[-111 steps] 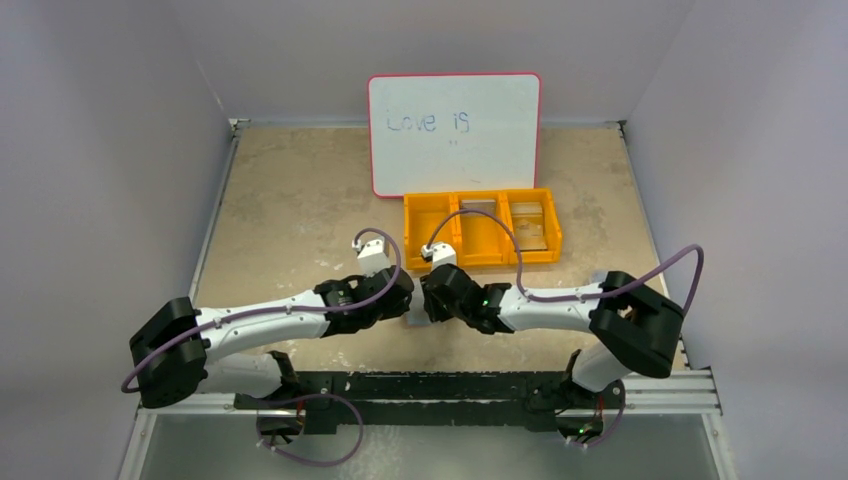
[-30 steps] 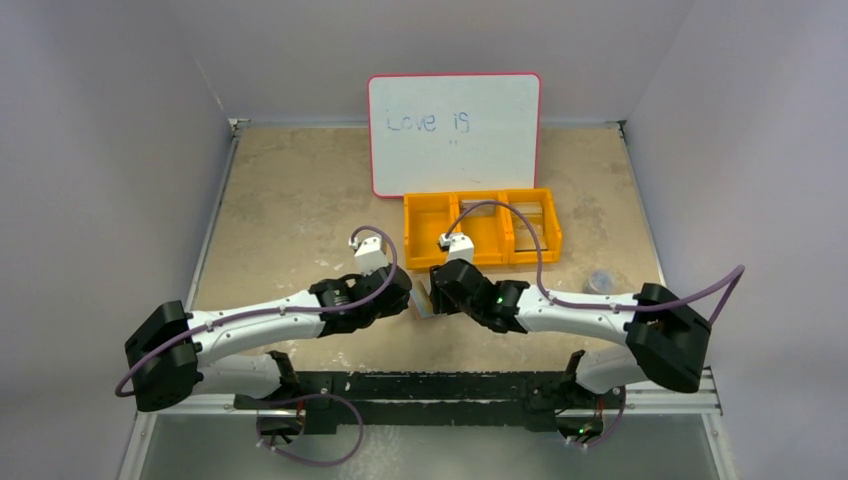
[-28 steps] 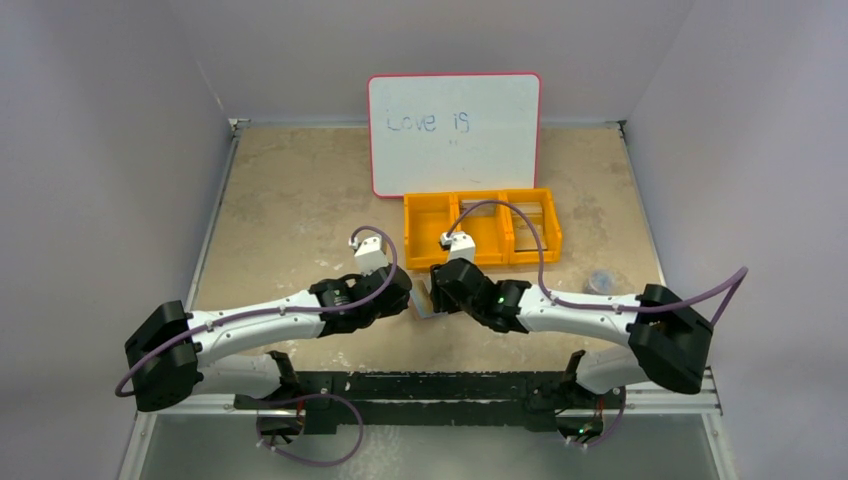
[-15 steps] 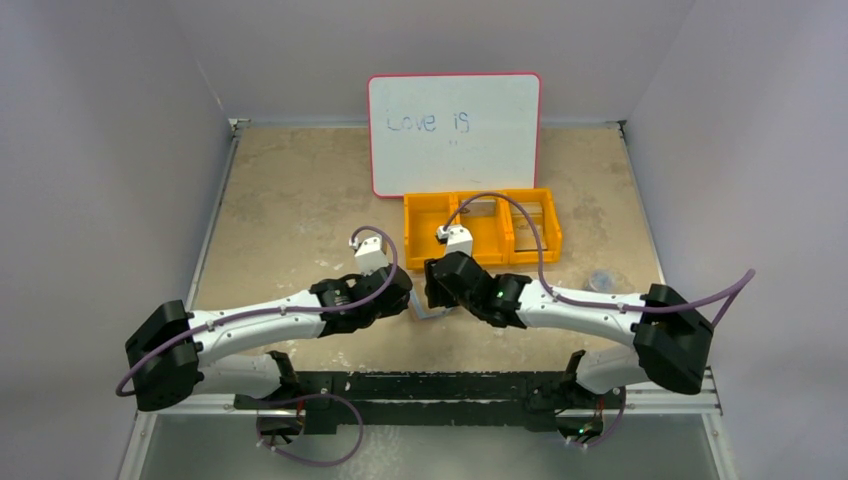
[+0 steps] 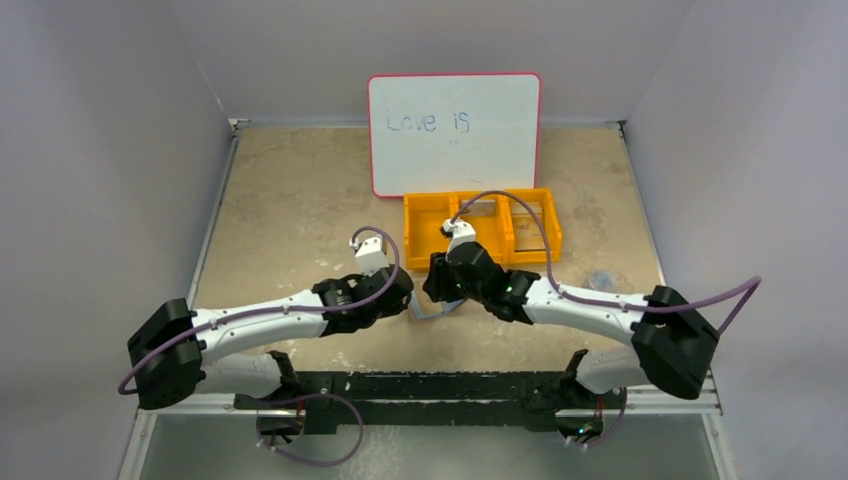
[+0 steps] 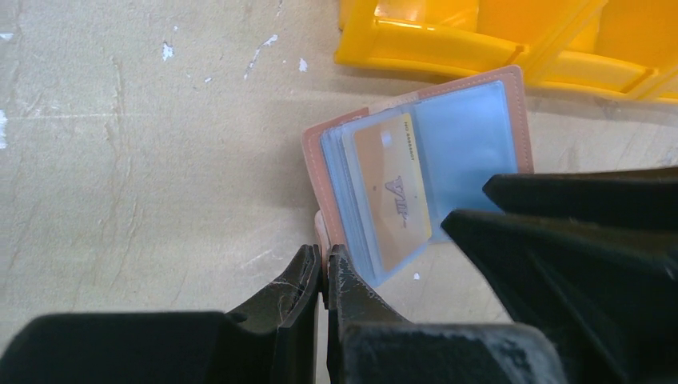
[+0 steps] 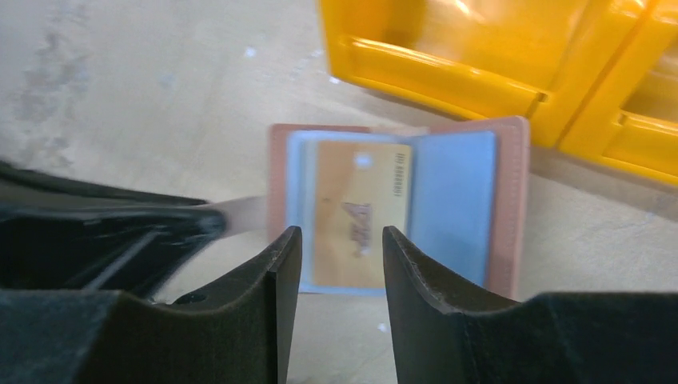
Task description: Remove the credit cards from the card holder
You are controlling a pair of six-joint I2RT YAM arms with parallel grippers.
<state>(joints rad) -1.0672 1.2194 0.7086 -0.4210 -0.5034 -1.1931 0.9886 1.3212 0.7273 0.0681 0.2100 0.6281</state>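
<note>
Only wrist cams: card (image 6: 393,190) in holder (image 6: 472,140)

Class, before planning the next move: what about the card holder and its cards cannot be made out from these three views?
Top view: the card holder sits mostly under the left arm and right arm; only a sliver shows.
Left wrist view: the right fingers cover its lower right corner.
Right wrist view: blur makes print on the yellow card unreadable.
All views: whether more cards lie behind it; stacked pockets hide them.
</note>
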